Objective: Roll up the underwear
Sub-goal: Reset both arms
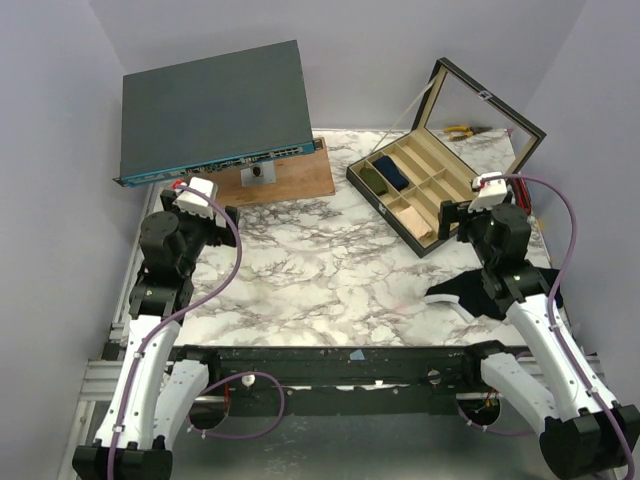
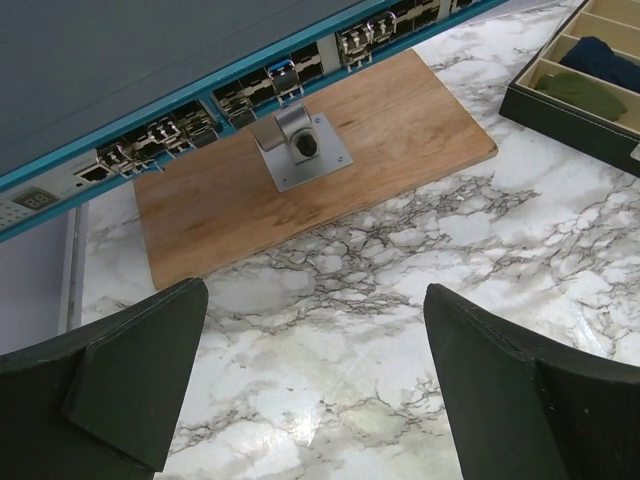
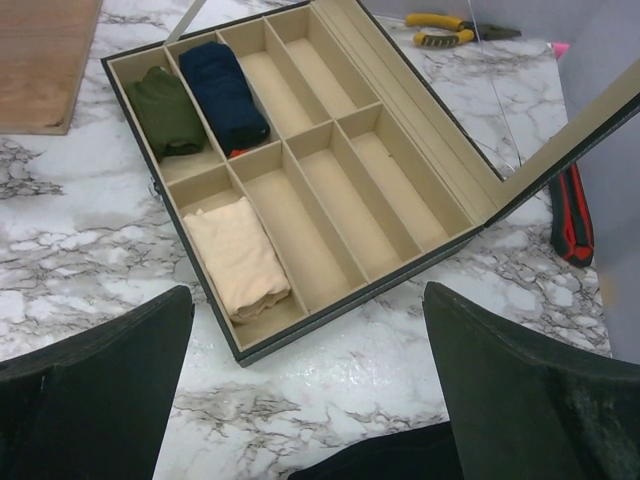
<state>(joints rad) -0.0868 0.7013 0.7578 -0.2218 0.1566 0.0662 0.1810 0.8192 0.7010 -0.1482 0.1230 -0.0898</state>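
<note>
The underwear [image 3: 225, 92] is a black cloth with a white edge, not yet rolled. It lies on the marble at the front right, under my right arm, and also shows in the top view [image 1: 394, 174] and the right wrist view. My right gripper [image 3: 308, 300] is open and empty, above the marble just in front of the box [image 1: 386, 206]. My left gripper [image 2: 315, 300] is open and empty over bare marble at the left, near the wooden board [image 2: 400, 130].
The open organiser box holds a navy-blue roll, a green roll [image 3: 165, 112] and a beige roll [image 3: 240, 255]. A network switch [image 1: 215, 105] stands tilted at the back left. Pliers [image 3: 440, 30] and a red-black tool [image 3: 572, 215] lie behind the box.
</note>
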